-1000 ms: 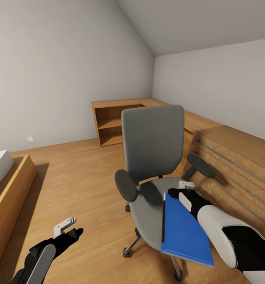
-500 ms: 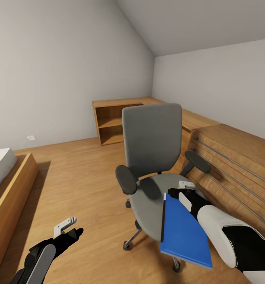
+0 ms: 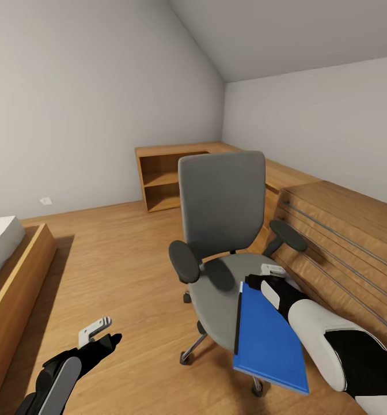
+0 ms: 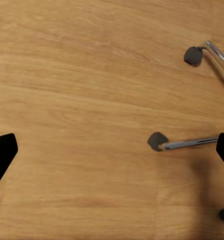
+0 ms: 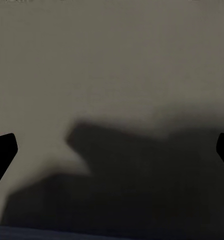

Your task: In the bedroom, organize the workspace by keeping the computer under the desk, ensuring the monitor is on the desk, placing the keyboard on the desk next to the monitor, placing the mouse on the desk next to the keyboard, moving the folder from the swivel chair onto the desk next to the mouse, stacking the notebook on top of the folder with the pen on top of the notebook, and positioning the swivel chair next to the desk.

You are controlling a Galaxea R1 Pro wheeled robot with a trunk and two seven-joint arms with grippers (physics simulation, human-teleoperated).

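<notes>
Folder [image 3: 269,340]: bright blue, flat, dark spine edge; hangs tilted from the right gripper, above the front right of the swivel chair [image 3: 223,230] seat, its near end hanging past the seat's rim

Right gripper [image 3: 261,276]: holding the folder's far end, beside the spine; how its jaws grip the folder cannot be told from the head view. In the right wrist view the two fingertips sit at opposite edges over grey seat fabric and shadow, so the jaws look spread wide, yet the folder moves with the hand

Left gripper [image 3: 101,334]: low over the oak floor [image 3: 118,259], to the chair's left, jaws wide and empty; its wrist view looks down on floor planks and the chair's chrome legs [image 4: 189,143] and casters

Change: over the last second the chair's back and armrests have swung slightly and the whole view has shifted a little; the folder's near corner sits marginally lower; both arms hold the same pose

Surroundings: low oak cabinets [image 3: 170,173] against the far wall, slatted oak unit [image 3: 343,230] at right, bed corner [image 3: 3,253] at left

Judgement: carrying stage; the folder is held off the seat by the right gripper. The folder hangs from the grip, not resting on the chair, and is slowly swinging down
</notes>
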